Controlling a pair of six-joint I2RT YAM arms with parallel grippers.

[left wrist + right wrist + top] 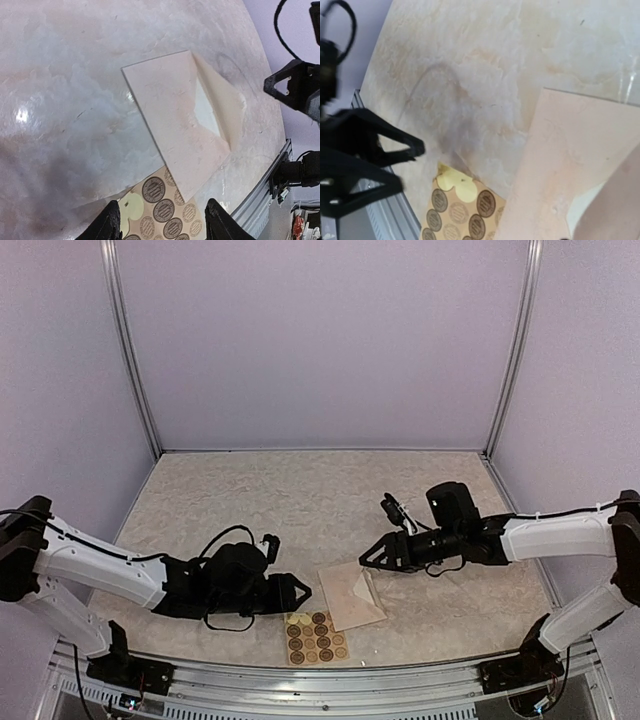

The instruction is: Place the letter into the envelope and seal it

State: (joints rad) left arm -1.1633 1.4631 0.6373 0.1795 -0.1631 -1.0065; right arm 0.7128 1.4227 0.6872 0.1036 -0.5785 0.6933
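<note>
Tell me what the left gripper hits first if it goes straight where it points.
Most likely the envelope, at its near edge; the sticker sheet lies close under the left gripper, so depth is unclear.

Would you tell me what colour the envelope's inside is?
Whitish, inside the pale tan envelope; clearest in the left wrist view.

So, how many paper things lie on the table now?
2. The envelope lies near the front middle of the table. The sticker sheet lies just nearer the edge, partly under its corner. A letter may hide inside it.
</note>
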